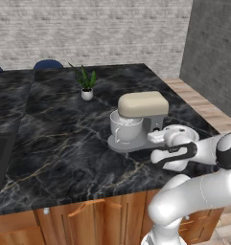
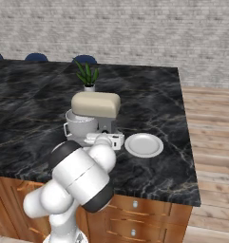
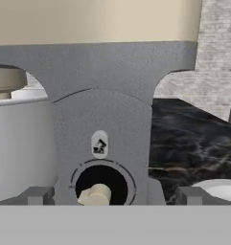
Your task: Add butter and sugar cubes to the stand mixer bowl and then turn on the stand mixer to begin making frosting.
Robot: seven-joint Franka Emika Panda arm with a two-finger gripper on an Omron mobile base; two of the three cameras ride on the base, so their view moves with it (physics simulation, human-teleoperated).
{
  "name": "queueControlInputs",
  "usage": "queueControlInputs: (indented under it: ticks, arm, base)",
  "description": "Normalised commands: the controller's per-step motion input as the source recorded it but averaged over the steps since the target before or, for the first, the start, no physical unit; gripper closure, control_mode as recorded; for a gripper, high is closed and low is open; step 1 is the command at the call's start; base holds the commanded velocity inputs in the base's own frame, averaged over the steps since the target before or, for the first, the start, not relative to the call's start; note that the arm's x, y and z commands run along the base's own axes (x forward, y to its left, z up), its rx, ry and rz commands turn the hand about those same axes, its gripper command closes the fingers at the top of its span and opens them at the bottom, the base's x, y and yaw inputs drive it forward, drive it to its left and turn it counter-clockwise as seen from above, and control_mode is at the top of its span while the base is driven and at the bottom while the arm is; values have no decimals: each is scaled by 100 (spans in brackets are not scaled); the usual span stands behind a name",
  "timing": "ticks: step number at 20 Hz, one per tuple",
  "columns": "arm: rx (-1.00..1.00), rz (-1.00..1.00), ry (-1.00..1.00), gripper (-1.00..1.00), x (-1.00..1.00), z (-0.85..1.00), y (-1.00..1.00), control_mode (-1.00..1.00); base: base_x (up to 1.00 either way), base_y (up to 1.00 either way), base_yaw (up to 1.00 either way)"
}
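Note:
The stand mixer (image 1: 142,111) stands on the dark marble counter, grey base and column under a cream-beige head (image 2: 96,104). Its white handled bowl (image 1: 125,128) sits under the head, with the whisk hidden. My gripper (image 1: 157,138) is open, level with the column's lower part on the mixer's right side. In the hand view the column (image 3: 102,119) looms very close, and my fingertips (image 3: 38,195) flank a round dark recess holding a small cream knob (image 3: 94,195). My gripper (image 3: 114,195) touches nothing. The bowl wall (image 3: 18,143) shows at the left. The butter and sugar cubes are out of view.
A flat white plate (image 2: 144,144) lies on the counter just right of the mixer, beside my hand. A small potted plant (image 1: 86,86) stands behind the mixer. Blue chair backs (image 1: 47,63) rise beyond the far counter edge. Wooden cabinet fronts (image 1: 88,215) run below the near edge.

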Motion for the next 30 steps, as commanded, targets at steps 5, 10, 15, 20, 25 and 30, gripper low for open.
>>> queueControlInputs:
  ticks: [5,10,15,20,25,30]
  arm:
    - [0,0,0,-100,10,-1,0,-100]
    - [0,0,-2,-100,0,-3,3,-100]
    - [0,0,-4,-100,0,-2,5,-100]
    - [-1,-2,-4,-100,0,-9,14,-100]
    - [-3,-10,0,-100,1,-7,12,-100]
    - [-3,-13,0,-100,3,-5,16,-100]
  base:
    - [0,0,0]
    - [0,0,0]
    - [0,0,0]
    - [0,0,0]
    - [0,0,0]
    - [0,0,0]
